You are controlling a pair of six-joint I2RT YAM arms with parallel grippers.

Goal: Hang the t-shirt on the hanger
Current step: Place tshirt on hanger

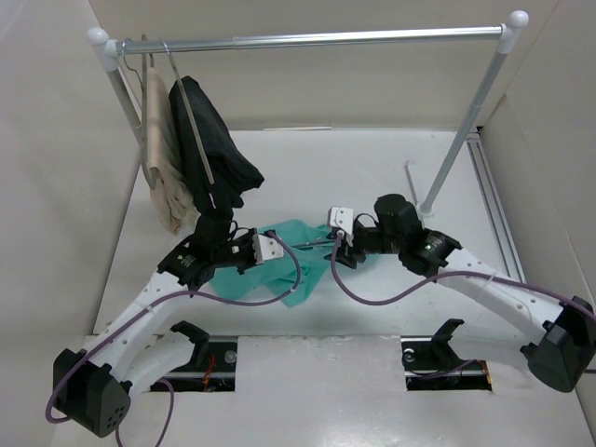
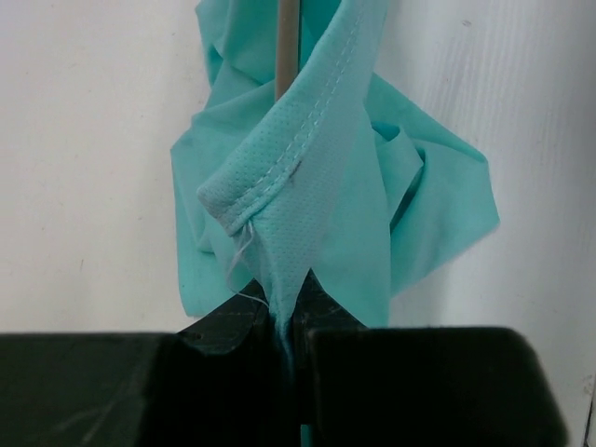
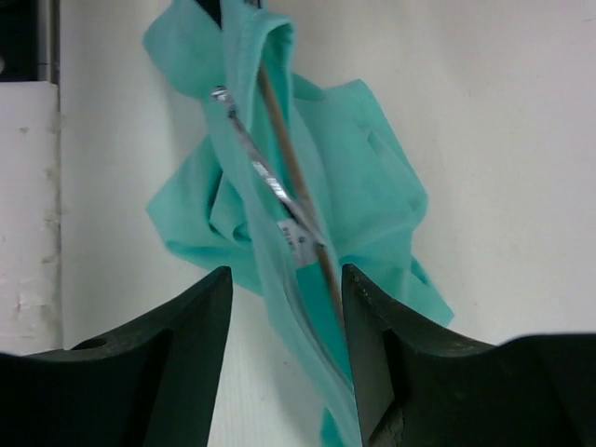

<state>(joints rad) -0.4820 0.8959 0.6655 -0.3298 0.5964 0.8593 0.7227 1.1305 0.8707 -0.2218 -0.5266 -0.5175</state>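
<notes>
The teal t-shirt (image 1: 296, 272) lies crumpled on the white table between my two grippers. My left gripper (image 1: 285, 248) is shut on a stitched edge of the t-shirt (image 2: 307, 177), which is pinched between the fingertips (image 2: 326, 312). The slim grey hanger (image 3: 265, 177) runs through the cloth as a silver arm beside a thin rod; the rod also shows in the left wrist view (image 2: 286, 47). My right gripper (image 3: 286, 275) is open, its fingers on either side of a fold of the t-shirt (image 3: 372, 196) and the hanger's rod. A small white label sits on that fold.
A metal clothes rail (image 1: 317, 39) spans the back. A beige garment (image 1: 166, 163) and a black garment (image 1: 216, 149) hang on hangers at its left end. The rail's right post (image 1: 461, 140) stands behind my right arm. White walls close both sides.
</notes>
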